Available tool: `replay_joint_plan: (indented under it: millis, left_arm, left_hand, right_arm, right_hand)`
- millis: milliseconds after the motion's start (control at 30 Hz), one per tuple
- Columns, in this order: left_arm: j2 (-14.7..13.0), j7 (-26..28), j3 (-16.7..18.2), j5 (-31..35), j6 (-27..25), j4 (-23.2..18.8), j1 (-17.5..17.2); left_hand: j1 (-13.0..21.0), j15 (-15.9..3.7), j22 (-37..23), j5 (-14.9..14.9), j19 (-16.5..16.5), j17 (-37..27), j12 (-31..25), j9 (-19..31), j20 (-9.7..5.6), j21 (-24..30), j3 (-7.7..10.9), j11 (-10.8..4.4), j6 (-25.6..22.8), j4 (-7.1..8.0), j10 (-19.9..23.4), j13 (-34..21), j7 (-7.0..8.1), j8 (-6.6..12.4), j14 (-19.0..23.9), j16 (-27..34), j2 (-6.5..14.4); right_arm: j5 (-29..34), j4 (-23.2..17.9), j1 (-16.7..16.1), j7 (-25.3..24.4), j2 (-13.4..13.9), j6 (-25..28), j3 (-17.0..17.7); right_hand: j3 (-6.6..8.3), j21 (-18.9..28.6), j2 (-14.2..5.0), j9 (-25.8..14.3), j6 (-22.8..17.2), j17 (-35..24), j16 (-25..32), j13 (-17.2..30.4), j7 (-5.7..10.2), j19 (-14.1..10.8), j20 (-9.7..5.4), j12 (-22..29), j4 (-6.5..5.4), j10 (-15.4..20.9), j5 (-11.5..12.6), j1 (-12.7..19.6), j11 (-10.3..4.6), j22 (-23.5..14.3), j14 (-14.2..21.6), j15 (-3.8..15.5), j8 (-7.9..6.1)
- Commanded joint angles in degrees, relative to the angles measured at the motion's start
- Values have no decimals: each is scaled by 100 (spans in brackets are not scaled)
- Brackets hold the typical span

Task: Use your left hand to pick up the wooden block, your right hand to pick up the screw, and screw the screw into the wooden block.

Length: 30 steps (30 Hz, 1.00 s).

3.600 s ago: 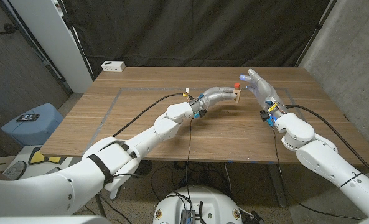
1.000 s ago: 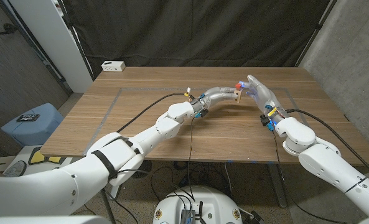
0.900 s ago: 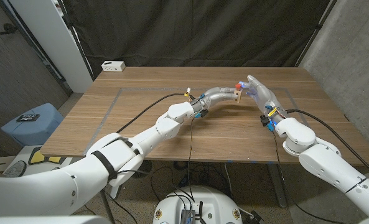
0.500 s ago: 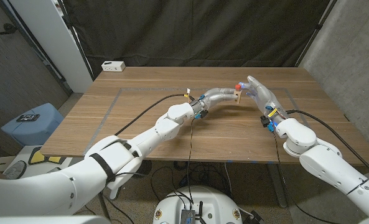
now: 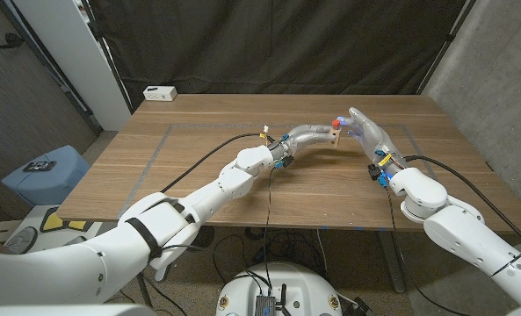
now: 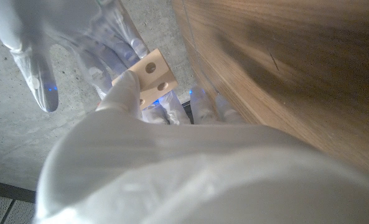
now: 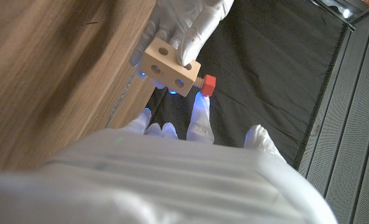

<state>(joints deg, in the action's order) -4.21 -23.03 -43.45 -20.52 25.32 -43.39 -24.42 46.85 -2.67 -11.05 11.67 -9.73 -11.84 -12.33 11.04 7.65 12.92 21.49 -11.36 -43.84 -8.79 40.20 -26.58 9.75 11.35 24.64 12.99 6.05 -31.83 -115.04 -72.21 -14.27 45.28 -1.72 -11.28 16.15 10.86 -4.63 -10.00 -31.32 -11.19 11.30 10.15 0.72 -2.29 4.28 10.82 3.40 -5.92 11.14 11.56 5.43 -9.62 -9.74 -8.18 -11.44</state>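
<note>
Fingers of the left hand pinching the wooden block, held up off the table over its far middle. Fingertips of the right hand reaching up to the red head of the screw, one just under it; firm pinch or mere touch cannot be told. Rest of the right hand's fingers extended and loosely together in the head view.

From the right wrist view: block seen with round holes on its faces, the screw standing out of one end face, its shaft partly sunk in the wood. From the left wrist view: block seen from another side, three holes showing, thumb lying across its near edge, right hand's fingers hanging blurred beside it. From the head view: screw a small red dot at the block's top, both arms meeting there, a white box near the table's far left corner.

Compared with 3.6 s ago: right hand then spread wide beside the block, now still about as wide but closed in on the screw head. Left hand and block unchanged in place.
</note>
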Motion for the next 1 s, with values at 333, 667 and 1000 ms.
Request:
replay_joint_plan:
  millis: [333,667,1000]
  left_arm:
    - [14,-12,24,-51,-1,36,-5]
    - [4,-23,24,-61,-10,-3,-22]
    - [-19,-20,18,-60,-37,-77,-45]
  left_hand:
    - [-85,-173,-25,38,-30,-11,-45,31,18,28,73,24,-116,33,16,1,-67,41,40,3,37]
    - [-110,-177,-25,38,-35,-11,-49,31,20,32,79,15,-120,39,23,2,-75,41,44,2,35]
    - [-122,-161,-26,39,-31,-11,-48,31,21,30,91,38,-114,40,20,4,-84,38,43,-1,42]
  right_arm:
    - [80,-157,-121,-132,12,83,41]
    - [101,-266,-226,-181,35,129,83]
    - [128,-362,-327,-217,60,162,134]
  right_hand:
    - [27,52,-58,-21,-98,-10,38,13,13,-77,19,43,40,58,-20,25,-13,-12,-143,52,12]
    - [32,53,-65,-22,-126,-6,39,13,28,-99,20,43,54,74,-21,28,-21,-12,-129,61,15]
    - [39,56,-76,-23,-149,-4,45,13,49,-128,23,42,68,92,-23,31,-31,-12,-105,64,21]
